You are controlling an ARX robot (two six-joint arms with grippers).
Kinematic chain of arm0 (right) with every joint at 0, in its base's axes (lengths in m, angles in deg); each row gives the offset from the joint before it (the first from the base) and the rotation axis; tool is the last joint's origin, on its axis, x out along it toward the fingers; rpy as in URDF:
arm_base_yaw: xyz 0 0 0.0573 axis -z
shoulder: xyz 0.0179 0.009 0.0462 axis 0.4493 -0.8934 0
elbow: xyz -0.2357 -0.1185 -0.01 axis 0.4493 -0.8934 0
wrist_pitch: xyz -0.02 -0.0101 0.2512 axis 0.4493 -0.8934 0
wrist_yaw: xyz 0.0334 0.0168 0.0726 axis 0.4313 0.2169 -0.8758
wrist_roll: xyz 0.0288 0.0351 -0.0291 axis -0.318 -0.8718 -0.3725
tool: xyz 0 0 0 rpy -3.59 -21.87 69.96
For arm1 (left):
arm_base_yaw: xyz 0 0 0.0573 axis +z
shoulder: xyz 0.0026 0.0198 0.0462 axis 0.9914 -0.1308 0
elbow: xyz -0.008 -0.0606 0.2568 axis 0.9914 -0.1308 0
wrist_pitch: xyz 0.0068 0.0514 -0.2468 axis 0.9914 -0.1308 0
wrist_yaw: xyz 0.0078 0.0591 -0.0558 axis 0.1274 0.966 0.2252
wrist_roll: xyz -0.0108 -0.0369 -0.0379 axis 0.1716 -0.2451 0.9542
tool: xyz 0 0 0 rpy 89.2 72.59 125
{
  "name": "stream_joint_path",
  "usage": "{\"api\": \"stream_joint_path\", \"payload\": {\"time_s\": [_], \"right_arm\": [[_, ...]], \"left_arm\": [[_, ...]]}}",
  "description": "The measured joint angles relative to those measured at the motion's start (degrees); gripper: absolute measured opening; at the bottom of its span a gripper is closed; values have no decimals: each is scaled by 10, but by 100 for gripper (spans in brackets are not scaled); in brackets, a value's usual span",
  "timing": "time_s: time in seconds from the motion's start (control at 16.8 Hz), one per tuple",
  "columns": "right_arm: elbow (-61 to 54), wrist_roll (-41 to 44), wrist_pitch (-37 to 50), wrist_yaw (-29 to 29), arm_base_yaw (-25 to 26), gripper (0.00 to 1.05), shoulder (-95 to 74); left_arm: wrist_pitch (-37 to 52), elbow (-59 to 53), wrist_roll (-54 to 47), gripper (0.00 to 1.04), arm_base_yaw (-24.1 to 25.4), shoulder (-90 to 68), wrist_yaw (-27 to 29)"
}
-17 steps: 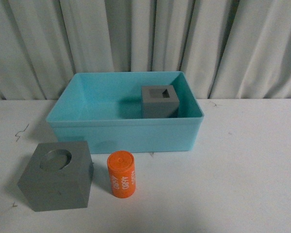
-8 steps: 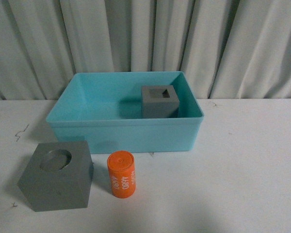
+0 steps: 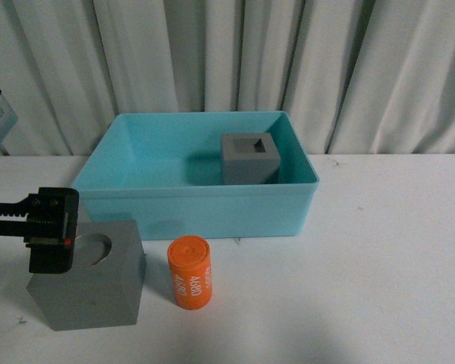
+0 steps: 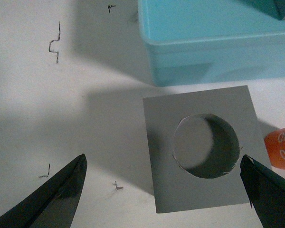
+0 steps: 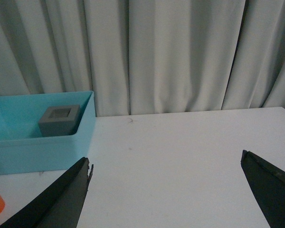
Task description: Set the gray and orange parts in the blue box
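Left claw point(image 4: 162, 164) hangs over the gray cube with the round hole point(image 3: 91, 296), its jaws spread wider than the cube is broad; in the left wrist view one dark finger point(image 4: 61, 194) shows out over bare table and the tip of the other point(image 4: 266, 190) over the cube's top, near the edge on the side of the orange cylinder point(image 3: 190, 273); nothing is gripped, and no finger can be seen touching the cube. Right claw point(image 5: 165, 159) is likewise wide open and holds nothing, over bare white table point(image 3: 379, 258) well to the side of the blue box point(image 3: 197, 212).

Counted: two gray cubes, one orange cylinder, one blue box. One cube, with the round hole, sits on the table in front of the box near its left end, apart from the box wall; the other gray cube, with the square hole point(image 3: 250, 159), stands upright inside the box towards the back right corner; the cylinder stands on end on the table just beside the first cube, on its right, also in front of the box and outside it.

White numerals run sideways down the cylinder in two lines; one reads 4680, the second is too blurred to be sure of; the left wrist view catches only "680" at its edge. Small dark pen scribbles point(image 4: 54, 45) mark the table near the box; they spell nothing readable. Pale curtains point(image 3: 212, 53) hang behind.
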Motion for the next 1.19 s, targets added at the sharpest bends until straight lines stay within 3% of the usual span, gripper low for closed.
{"api": "stream_joint_path", "payload": {"time_s": [1.13,1.19], "right_arm": [[0,0,0,0,0,98,0],[0,0,0,0,0,98,0]], "left_arm": [[62,64,-29,98,16,-172,4],[73,65,-30,68,17,-181,0]]}}
